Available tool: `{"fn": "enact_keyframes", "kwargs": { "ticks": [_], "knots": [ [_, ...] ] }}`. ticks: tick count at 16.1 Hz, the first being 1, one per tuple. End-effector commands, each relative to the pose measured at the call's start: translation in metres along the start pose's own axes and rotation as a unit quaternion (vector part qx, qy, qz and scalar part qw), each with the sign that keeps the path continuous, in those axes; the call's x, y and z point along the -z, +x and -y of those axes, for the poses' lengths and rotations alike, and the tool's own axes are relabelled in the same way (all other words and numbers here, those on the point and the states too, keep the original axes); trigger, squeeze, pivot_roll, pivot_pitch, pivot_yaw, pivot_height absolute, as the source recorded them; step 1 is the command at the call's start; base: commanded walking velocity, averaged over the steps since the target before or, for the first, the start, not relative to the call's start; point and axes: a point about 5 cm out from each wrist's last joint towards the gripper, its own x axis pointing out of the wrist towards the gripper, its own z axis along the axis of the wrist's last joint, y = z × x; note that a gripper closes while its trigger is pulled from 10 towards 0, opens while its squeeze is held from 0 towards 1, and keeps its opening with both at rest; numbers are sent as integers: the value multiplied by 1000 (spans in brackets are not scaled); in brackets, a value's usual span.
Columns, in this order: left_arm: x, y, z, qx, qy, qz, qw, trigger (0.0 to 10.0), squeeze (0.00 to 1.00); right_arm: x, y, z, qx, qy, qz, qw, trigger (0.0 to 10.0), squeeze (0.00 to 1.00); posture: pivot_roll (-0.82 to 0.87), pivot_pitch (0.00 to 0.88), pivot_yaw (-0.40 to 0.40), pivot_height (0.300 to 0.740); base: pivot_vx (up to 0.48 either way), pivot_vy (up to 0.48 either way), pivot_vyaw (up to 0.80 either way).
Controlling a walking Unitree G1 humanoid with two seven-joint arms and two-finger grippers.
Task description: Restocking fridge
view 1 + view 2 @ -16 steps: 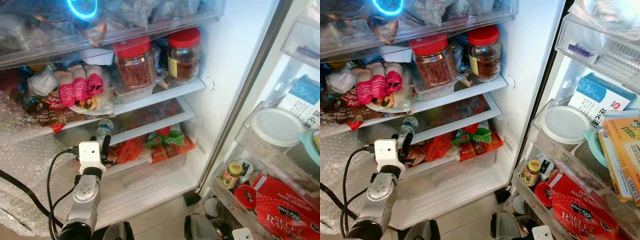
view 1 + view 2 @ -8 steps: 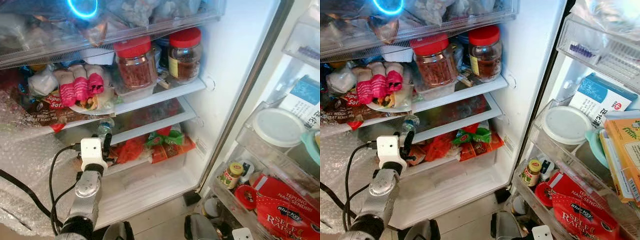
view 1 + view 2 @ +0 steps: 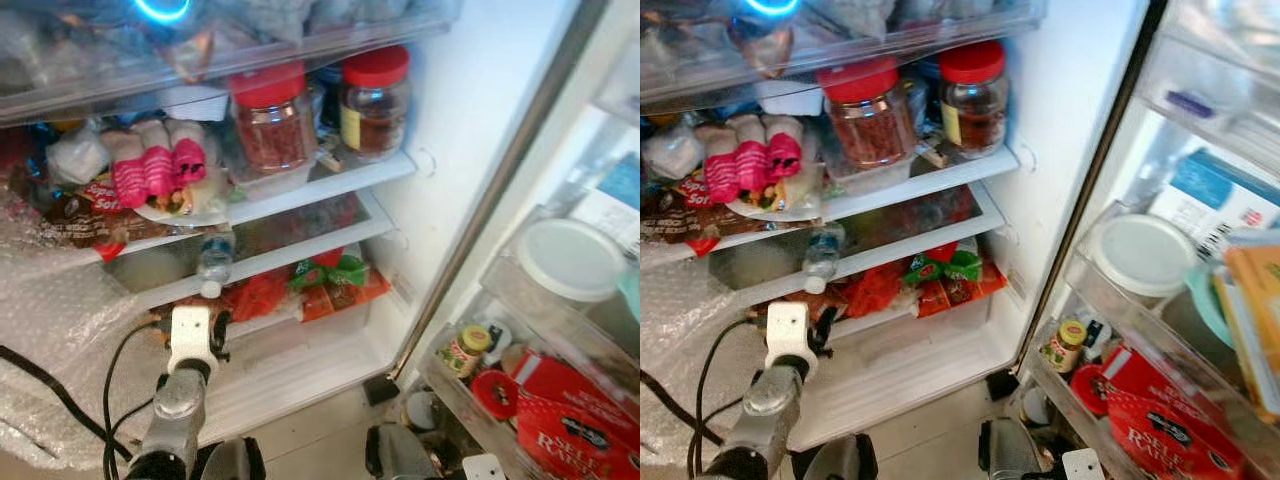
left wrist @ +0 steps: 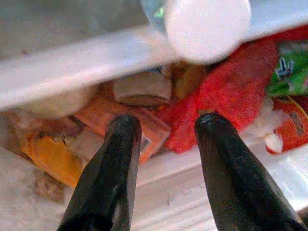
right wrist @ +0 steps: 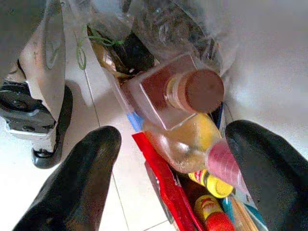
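1. Crowded fridge shelves [image 3: 300, 200] face the robot, and a small water bottle [image 3: 214, 262] lies cap-outward on the middle shelf, just left of centre.
2. Risk, as I judge it: the bottle overhangs the edge, so a knock could roll it off.
3. Left gripper [image 4: 163, 127] hangs just below the cap, fingers apart and empty.
4. Right gripper [image 5: 173, 144] hangs spread and empty over bottles in the fridge door's shelf.
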Motion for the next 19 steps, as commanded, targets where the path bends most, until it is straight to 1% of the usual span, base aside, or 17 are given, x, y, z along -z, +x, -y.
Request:
{"fn": "enact_keyframes", "kwargs": {
  "ticks": [1,3,7,10,12,16,19],
  "knots": [
    [2,-1,-5,-7,6,-2,1000,10000,0,6,-1,-1,-2,-2,-10,1000,10000,0,-128,94,17,632,0,0,0],
    [-9,4,-5,-3,14,24,1000,10000,0,6,-1,0,0,-1,-9,1000,10000,0,-127,95,18,632,0,0,0],
    [-14,5,-1,13,21,38,999,10000,0,5,-1,0,1,-2,-8,1000,10000,0,-129,94,18,632,0,0,0],
    [-25,4,8,48,42,73,995,10000,0,5,-1,-2,0,-2,-8,1000,10000,0,-129,94,18,632,0,0,0],
    [-28,4,9,52,45,79,995,10000,0,5,-1,-2,-2,-3,-9,1000,10000,0,-126,95,19,632,0,0,0],
    [-40,5,11,63,62,103,991,10000,0,6,-1,-2,-3,-2,-10,1000,10000,0,-125,96,21,632,0,0,0],
    [-51,7,9,54,73,123,988,10000,0,7,-1,-1,-3,-3,-11,1000,10000,0,-124,95,20,632,0,0,0]
  ]
}}
